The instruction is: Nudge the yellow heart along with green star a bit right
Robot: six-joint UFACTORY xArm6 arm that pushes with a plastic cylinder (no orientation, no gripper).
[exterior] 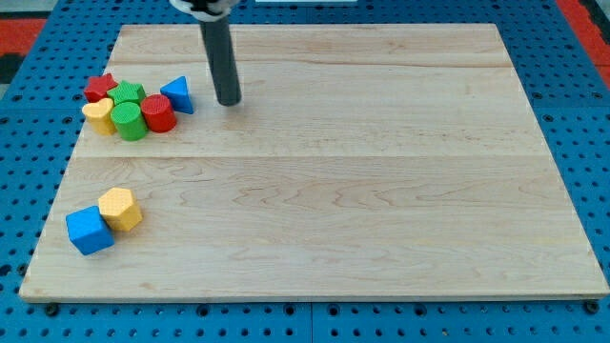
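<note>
The yellow heart (97, 115) lies at the left end of a tight cluster near the board's upper left. The green star (127, 93) sits just up and right of it, touching. The cluster also holds a red star (99, 87), a green cylinder (129, 121), a red cylinder (158, 112) and a blue triangle (178, 94). My tip (229, 101) rests on the board to the right of the cluster, a short gap right of the blue triangle, touching no block.
A yellow hexagon (120, 209) and a blue cube (90, 230) touch each other near the board's lower left. The wooden board (381, 191) lies on a blue pegboard surface.
</note>
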